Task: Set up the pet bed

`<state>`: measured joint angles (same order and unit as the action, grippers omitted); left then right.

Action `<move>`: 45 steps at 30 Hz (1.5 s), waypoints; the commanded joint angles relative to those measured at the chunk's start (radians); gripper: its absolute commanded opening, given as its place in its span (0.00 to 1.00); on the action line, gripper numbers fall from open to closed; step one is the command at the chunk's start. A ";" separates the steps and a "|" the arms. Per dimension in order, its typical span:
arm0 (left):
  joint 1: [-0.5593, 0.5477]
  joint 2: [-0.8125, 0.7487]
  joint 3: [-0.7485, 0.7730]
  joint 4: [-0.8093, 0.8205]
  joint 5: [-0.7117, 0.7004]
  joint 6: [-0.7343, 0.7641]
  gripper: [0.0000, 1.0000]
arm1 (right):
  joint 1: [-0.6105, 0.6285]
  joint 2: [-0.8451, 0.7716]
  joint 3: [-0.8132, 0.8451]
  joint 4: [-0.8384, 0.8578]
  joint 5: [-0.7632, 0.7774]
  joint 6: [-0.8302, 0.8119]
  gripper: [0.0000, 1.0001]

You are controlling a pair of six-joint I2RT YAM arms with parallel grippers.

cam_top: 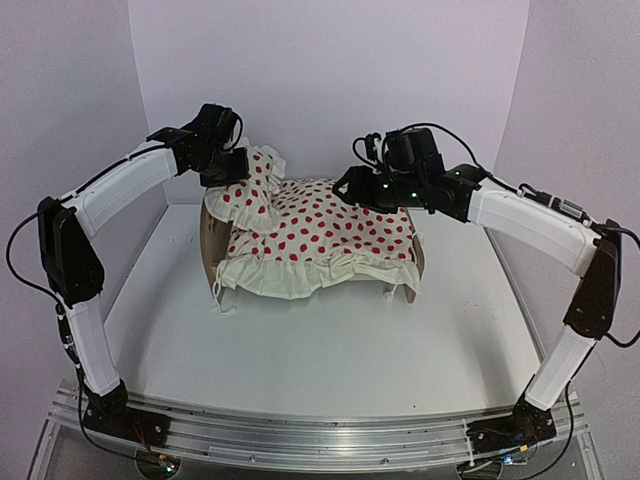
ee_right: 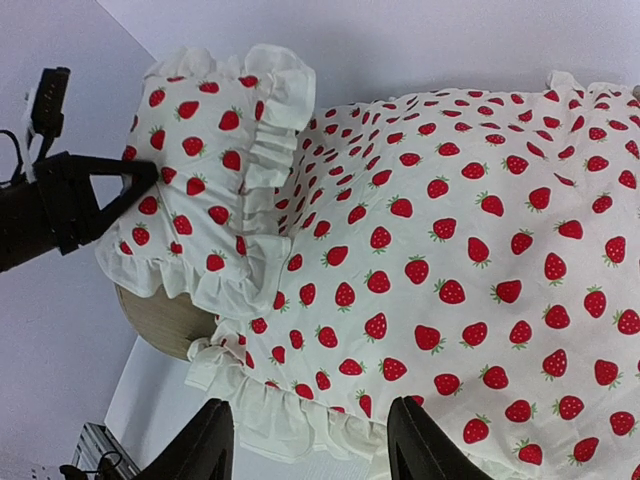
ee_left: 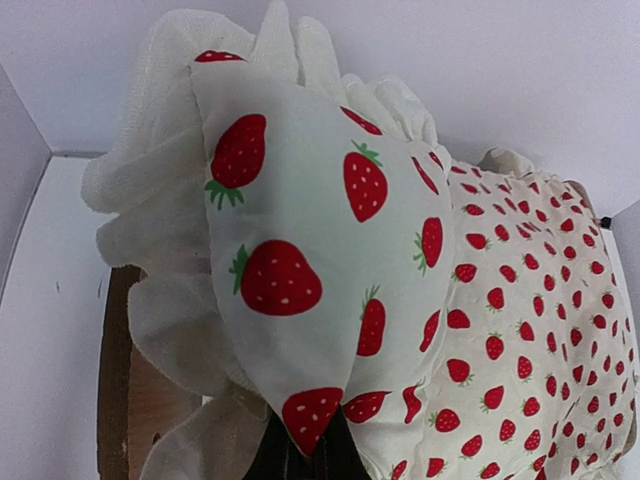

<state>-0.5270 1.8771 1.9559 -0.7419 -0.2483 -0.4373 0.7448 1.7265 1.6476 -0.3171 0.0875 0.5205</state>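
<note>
The pet bed [cam_top: 208,242] stands mid-table, and only its light-wood headboard [ee_right: 165,315] and footboard [cam_top: 416,262] show. A strawberry-print ruffled duvet [cam_top: 320,240] covers it and hides the mattress. My left gripper [cam_top: 228,170] is shut on a corner of the matching ruffled pillow [ee_left: 310,250], holding it tilted over the headboard end, its lower edge against the duvet [ee_left: 520,330]. My right gripper [ee_right: 315,420] hovers open above the duvet, nothing between its fingers [ee_right: 205,445]. The left gripper [ee_right: 90,195] also shows in the right wrist view, at the pillow [ee_right: 205,170].
White walls [cam_top: 320,80] close in the table at the back and on both sides. The white tabletop [cam_top: 320,350] stretches from the bed to the arm bases on the metal rail [cam_top: 320,430].
</note>
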 commanded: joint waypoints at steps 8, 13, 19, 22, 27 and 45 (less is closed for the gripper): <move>0.014 0.070 0.060 0.022 -0.104 -0.015 0.01 | 0.001 -0.068 -0.024 0.004 0.000 -0.008 0.53; 0.016 0.063 0.034 0.005 -0.122 -0.026 0.40 | 0.001 -0.082 -0.044 0.005 0.005 -0.008 0.53; 0.016 -0.001 0.002 0.007 -0.118 -0.003 0.56 | 0.001 -0.084 -0.054 0.004 0.007 -0.012 0.53; 0.016 -0.041 0.004 0.031 -0.115 0.034 0.54 | 0.001 -0.087 -0.064 -0.001 0.031 -0.029 0.55; -0.017 -0.123 -0.046 0.126 -0.081 0.166 0.41 | -0.028 -0.093 -0.071 -0.077 0.106 -0.052 0.57; -0.015 -0.055 -0.371 0.359 -0.133 0.382 0.15 | -0.054 -0.173 -0.195 -0.096 0.108 -0.026 0.59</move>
<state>-0.5789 1.8147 1.6156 -0.4005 -0.3259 -0.0686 0.6861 1.6156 1.4757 -0.4173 0.1740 0.4809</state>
